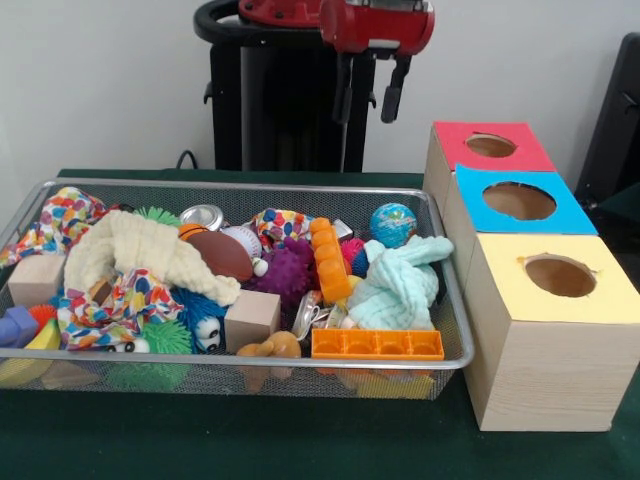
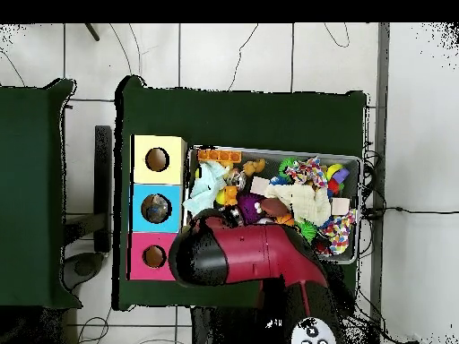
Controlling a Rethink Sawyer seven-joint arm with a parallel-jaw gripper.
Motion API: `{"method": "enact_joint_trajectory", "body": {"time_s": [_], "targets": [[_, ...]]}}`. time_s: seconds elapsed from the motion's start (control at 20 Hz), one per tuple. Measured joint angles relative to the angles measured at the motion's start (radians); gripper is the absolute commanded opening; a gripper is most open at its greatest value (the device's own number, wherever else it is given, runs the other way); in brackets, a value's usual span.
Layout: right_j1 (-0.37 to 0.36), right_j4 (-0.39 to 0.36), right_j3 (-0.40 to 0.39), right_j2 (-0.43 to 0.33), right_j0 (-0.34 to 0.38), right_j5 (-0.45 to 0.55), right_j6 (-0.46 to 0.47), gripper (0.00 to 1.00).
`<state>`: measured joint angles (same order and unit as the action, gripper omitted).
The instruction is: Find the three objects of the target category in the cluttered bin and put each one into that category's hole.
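We see the pincer (image 1: 368,100) hanging spread and empty above the far rim of the wire bin (image 1: 452,300) on the green bench (image 1: 300,440). The bin is heaped with toys, cloths and blocks. Beside it stand 3 boxes, with red (image 1: 490,146), blue (image 1: 519,201) and yellow (image 1: 560,275) holes.

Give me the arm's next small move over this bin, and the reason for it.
Probably lower the gripper toward the middle of the wire bin. It hangs open and empty above the bin's far edge, holding nothing, and the pictures do not show which category is the target. A likely first pick is the globe ball, which lies exposed on top near the boxes; the red box is nearest it.
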<state>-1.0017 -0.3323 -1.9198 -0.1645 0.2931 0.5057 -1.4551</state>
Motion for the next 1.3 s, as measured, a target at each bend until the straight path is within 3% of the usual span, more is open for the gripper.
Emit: {"method": "enact_joint_trajectory", "body": {"time_s": [0.45, 0.9, 1.3], "targets": [[0.114, 0.0, -0.004, 0.001, 0.034, -0.204, 0.0, 1.0], [0.194, -0.009, -0.004, 0.044, 0.002, -0.214, 0.0, 1.0], [0.254, -0.065, 0.001, 0.158, -0.092, -0.215, 0.0, 1.0]]}}
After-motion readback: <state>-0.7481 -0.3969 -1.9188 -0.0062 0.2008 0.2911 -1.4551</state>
